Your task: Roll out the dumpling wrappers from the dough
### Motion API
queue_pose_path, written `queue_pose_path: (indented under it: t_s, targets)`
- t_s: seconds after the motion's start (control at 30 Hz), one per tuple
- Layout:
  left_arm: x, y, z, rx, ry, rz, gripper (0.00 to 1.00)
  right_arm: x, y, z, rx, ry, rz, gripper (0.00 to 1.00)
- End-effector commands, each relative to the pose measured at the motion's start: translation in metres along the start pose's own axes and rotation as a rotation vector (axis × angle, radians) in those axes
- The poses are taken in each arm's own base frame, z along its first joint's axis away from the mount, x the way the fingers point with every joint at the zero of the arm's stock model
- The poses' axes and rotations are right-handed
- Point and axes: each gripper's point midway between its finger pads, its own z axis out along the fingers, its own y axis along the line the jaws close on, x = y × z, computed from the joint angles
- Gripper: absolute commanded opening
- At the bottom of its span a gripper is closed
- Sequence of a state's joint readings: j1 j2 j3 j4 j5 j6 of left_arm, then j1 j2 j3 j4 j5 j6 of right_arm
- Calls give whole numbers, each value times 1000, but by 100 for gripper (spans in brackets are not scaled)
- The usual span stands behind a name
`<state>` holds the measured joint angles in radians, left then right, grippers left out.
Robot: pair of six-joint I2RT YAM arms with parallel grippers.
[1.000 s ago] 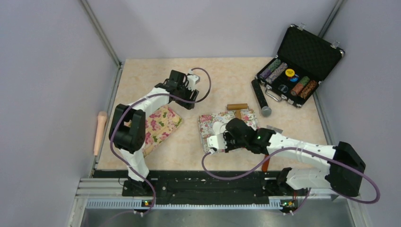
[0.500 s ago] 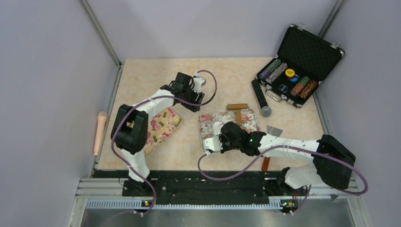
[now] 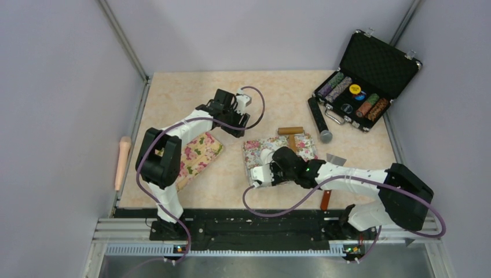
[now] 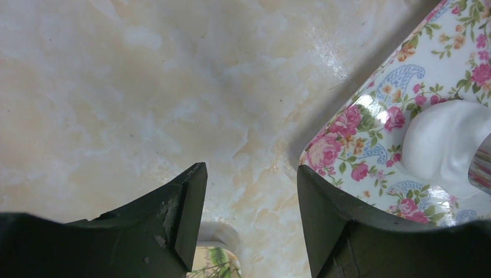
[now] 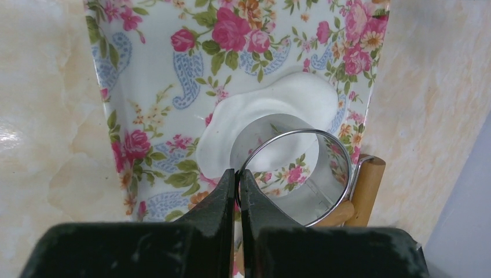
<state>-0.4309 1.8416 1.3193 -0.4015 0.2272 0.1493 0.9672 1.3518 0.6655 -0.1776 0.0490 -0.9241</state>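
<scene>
While the right gripper (image 5: pixel 238 174) pinched the near rim of the metal ring cutter (image 5: pixel 260 133) between fingers pressed almost together, the ring stood over the white dough (image 5: pixel 278 98) at the centre of the right wrist view. The flattened dough lay on the floral mat (image 5: pixel 162 58), just below the middle of the top view. Mat pattern showed inside part of the ring, past the edge of the dough. The left gripper (image 4: pixel 250 174) hung with fingers spread, holding nothing, above the table (image 4: pixel 145 87), beside the mat's corner at the right of its own view. A wooden tool (image 5: pixel 367 185) lay at the lower right of the right wrist view, touching the mat's edge.
</scene>
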Motion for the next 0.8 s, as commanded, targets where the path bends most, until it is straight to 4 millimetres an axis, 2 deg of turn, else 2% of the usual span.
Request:
queue_pose_path:
  t_s: [0.0, 0.3, 0.77]
  targets:
    - [-14, 0, -4, 1, -54, -2, 64, 1, 0, 4, -4, -31, 19, 0]
    - [-14, 3, -4, -8, -56, -2, 64, -6, 8, 6, -47, -69, 31, 0]
    - [-14, 3, -4, -13, -59, 1, 63, -2, 15, 12, -78, -52, 32, 0]
